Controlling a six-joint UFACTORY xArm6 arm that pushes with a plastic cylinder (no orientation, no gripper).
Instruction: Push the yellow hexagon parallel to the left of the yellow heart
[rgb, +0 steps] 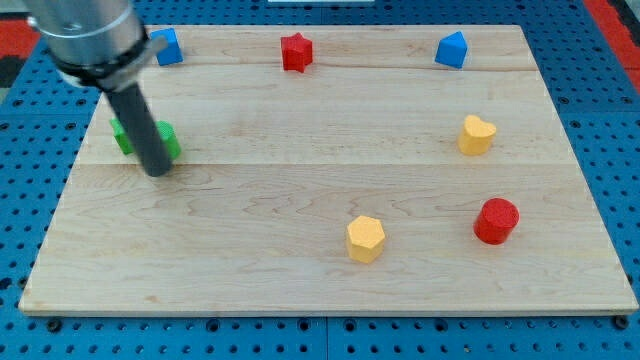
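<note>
The yellow hexagon (366, 238) lies low on the wooden board, right of the middle. The yellow heart (477, 135) lies at the view's right, higher up and farther right than the hexagon. My tip (158, 171) rests on the board at the view's left, far left of both yellow blocks. The rod stands in front of two green blocks (167, 141) and hides part of them, so their shapes cannot be made out.
A red cylinder (496, 221) lies at the lower right, right of the hexagon. Along the top edge are a blue block (166, 46), a red star (296, 52) and a second blue block (452, 49). The wooden board (300, 290) sits on a blue perforated surface.
</note>
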